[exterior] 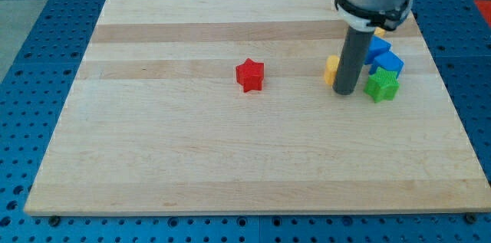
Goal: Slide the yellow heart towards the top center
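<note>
Item 1, red star [250, 74]: alone near the board's middle, well apart from everything else, not involved. Item 2, yellow heart [331, 70]: right of centre, about mid-height on the wooden board [153, 151], only its left part showing, the rest hidden behind the rod; its heart outline cannot be confirmed from this sliver. Item 3, my tip [346, 92]: a bare rod with no jaws, so nothing to open or close and nothing gripped; it stands touching or just beside the heart, the heart lying at roughly 10 o'clock from the tip. Item 4, green star [381, 85]: just beside the rod at its 3 o'clock, apart from the heart. Item 5, blue blocks [382, 54]: clustered at about 1 o'clock from the tip, touching the green star's upper edge; a further yellow block behind the rod is barely visible. Governing relation: the top centre of the board lies at about 10 to 11 o'clock from the heart, and the tip sits on the heart's opposite, 4 o'clock side; judged from this, the contact is suitably placed for a push up and leftward, though the heart could slip off the round rod if the line of push drifts
</note>
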